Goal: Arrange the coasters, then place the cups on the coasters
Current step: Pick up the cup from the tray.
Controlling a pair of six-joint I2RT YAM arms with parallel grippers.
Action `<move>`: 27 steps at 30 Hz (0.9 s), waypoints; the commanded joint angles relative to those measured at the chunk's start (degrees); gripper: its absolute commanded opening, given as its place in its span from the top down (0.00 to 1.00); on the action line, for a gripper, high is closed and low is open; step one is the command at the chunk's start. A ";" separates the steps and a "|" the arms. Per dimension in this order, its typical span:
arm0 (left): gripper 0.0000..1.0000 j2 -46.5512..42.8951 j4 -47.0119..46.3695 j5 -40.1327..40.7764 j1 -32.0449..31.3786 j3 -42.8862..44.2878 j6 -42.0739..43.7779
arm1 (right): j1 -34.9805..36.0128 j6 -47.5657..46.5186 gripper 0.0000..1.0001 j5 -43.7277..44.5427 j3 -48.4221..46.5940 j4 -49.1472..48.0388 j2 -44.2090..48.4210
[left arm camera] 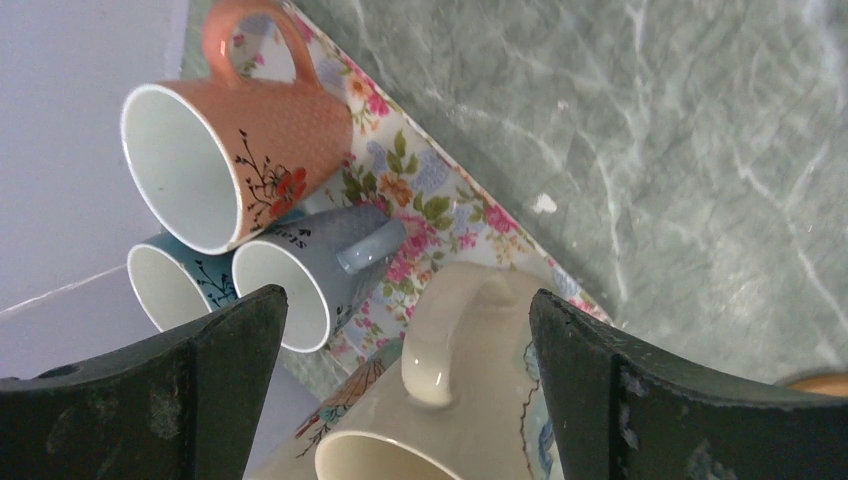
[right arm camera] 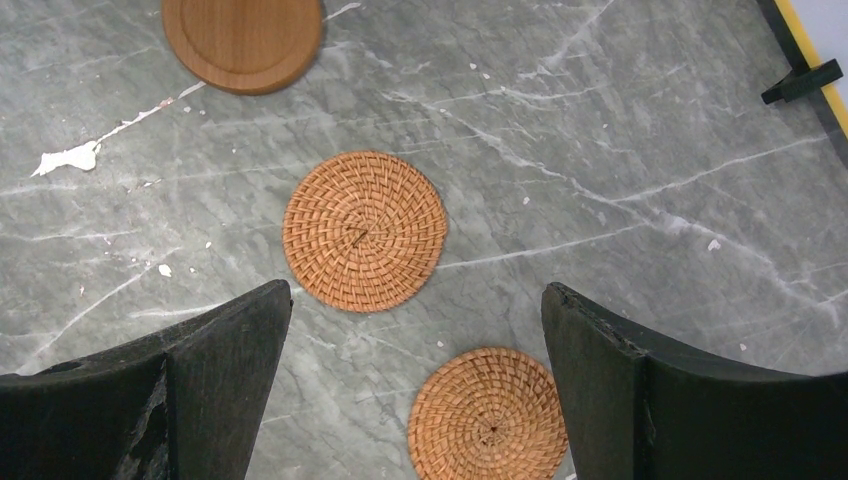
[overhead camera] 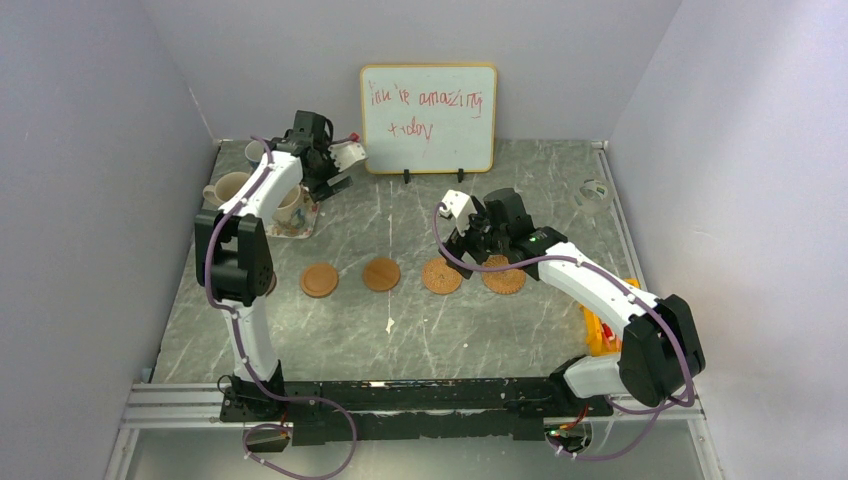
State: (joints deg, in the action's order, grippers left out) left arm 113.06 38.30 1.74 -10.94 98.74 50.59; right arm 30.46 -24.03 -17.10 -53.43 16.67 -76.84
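Observation:
Five round tan coasters lie in a row mid-table: two smooth wooden ones [overhead camera: 319,279] [overhead camera: 381,274], two woven ones [overhead camera: 441,276] [overhead camera: 503,275] and one partly hidden by my left arm. My right gripper [right arm camera: 415,390] hangs open above the woven pair [right arm camera: 364,231] [right arm camera: 488,415], holding nothing. The cups stand on a floral tray [left arm camera: 440,200] at the back left: an orange-pink mug [left arm camera: 240,150], a grey-blue mug [left arm camera: 300,270], a teal one [left arm camera: 175,285] and a cream mug [left arm camera: 450,400]. My left gripper [left arm camera: 405,390] is open just over the cream mug, its handle between the fingers without contact.
A whiteboard [overhead camera: 428,118] leans on the back wall. A small white object [overhead camera: 594,193] sits at the back right, and a yellow-orange thing [overhead camera: 600,330] lies by the right arm. Another cream mug [overhead camera: 228,188] stands beside the left wall.

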 commanded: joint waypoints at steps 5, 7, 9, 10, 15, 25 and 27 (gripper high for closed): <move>0.08 0.18 7.85 -3.10 1.40 3.06 5.70 | -0.22 -0.93 0.00 -1.15 0.26 -1.21 0.31; 0.18 0.68 7.76 -2.15 1.49 3.08 5.53 | -0.14 -0.97 0.00 -1.16 0.34 -1.24 0.25; 0.18 1.42 8.11 -1.83 1.60 3.36 5.32 | -0.22 -1.00 0.00 -1.18 0.34 -1.20 0.15; 0.19 1.65 8.41 -1.83 1.62 3.39 5.36 | -0.18 -1.01 0.00 -1.18 0.34 -1.12 0.19; 0.27 1.80 8.19 -2.28 2.09 2.61 5.84 | -0.21 -1.02 0.00 -1.17 0.35 -1.20 0.16; 0.42 2.30 9.25 -2.18 2.93 3.31 6.19 | -0.26 -1.02 0.01 -1.35 0.34 -1.09 0.28; 0.47 2.46 9.31 -2.09 3.03 3.38 6.19 | -0.21 -0.99 0.01 -1.23 0.28 -1.11 0.29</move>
State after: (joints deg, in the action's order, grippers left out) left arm 115.35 46.65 0.69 -8.32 100.20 56.25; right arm 30.46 -24.36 -17.10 -53.28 16.67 -76.84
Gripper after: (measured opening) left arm 0.567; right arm 0.994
